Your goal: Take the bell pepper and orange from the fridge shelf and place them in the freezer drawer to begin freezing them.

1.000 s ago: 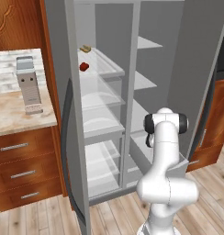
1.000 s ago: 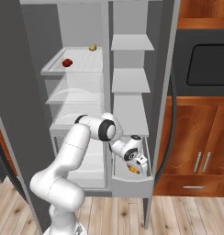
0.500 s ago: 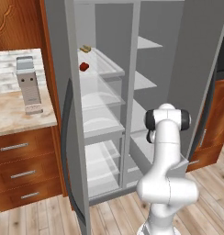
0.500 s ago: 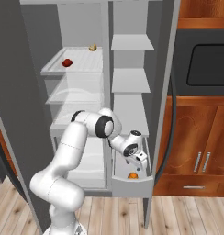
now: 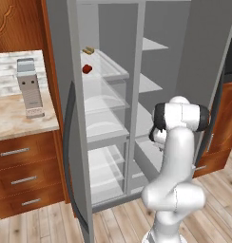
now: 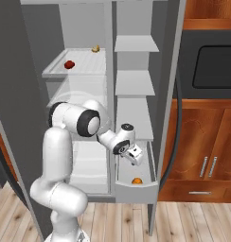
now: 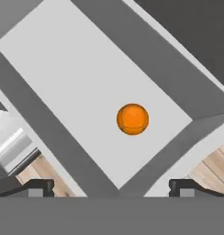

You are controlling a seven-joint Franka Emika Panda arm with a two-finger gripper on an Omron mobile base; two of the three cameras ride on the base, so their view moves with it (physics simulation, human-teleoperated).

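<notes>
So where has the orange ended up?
The orange lies on the floor of the open freezer drawer at the bottom right of the fridge, just below the open claw. The hand view shows it lying alone there.

Arm bent low; pincer [image 6: 136,156] spread, empty.
</notes>
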